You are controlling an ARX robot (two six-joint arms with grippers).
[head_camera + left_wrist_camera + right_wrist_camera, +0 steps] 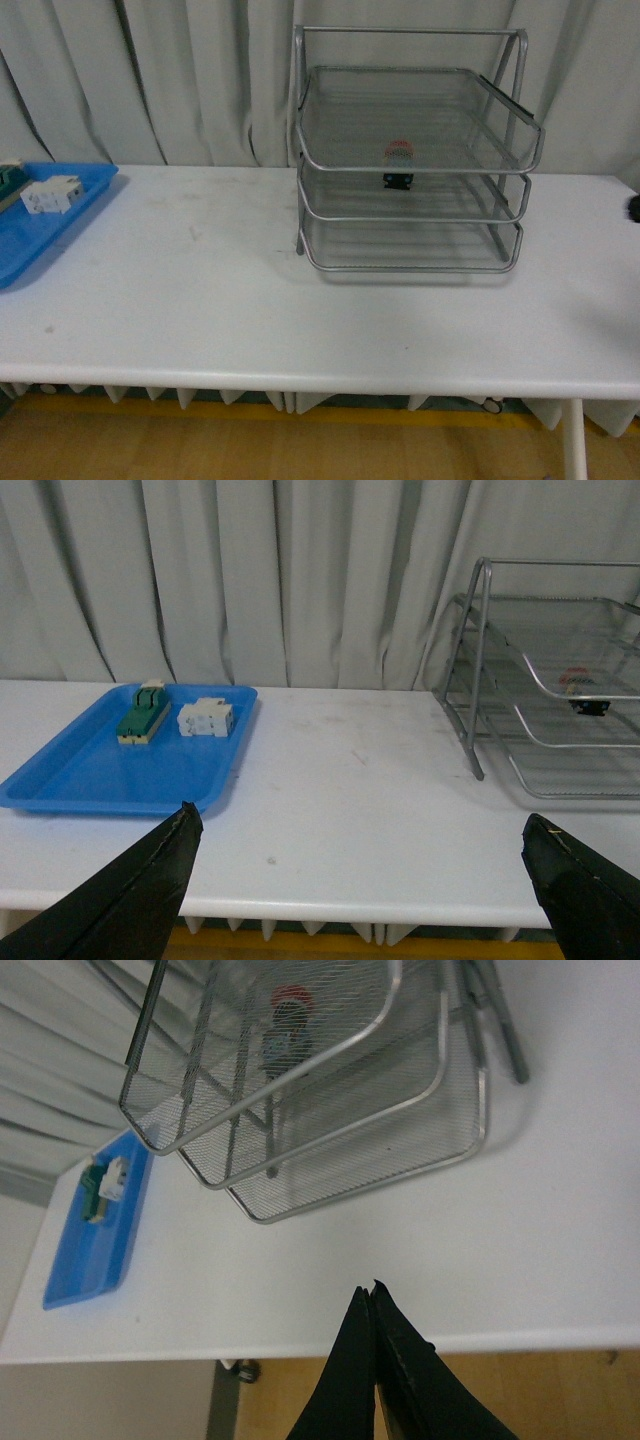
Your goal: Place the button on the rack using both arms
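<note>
The button [398,165] sits in the rack's [420,215] middle tier, while the left gripper [365,885] hangs spread wide and the right gripper [371,1305] is pinched closed on nothing.

text: none legible | labels: none | numbers: none | signs: none

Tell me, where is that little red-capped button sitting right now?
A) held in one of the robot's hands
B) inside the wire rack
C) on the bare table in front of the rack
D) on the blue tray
B: the button shows through the mesh of the rack, resting on a tier above the lowest one, while the blue tray holds only the two other blocks.
</note>
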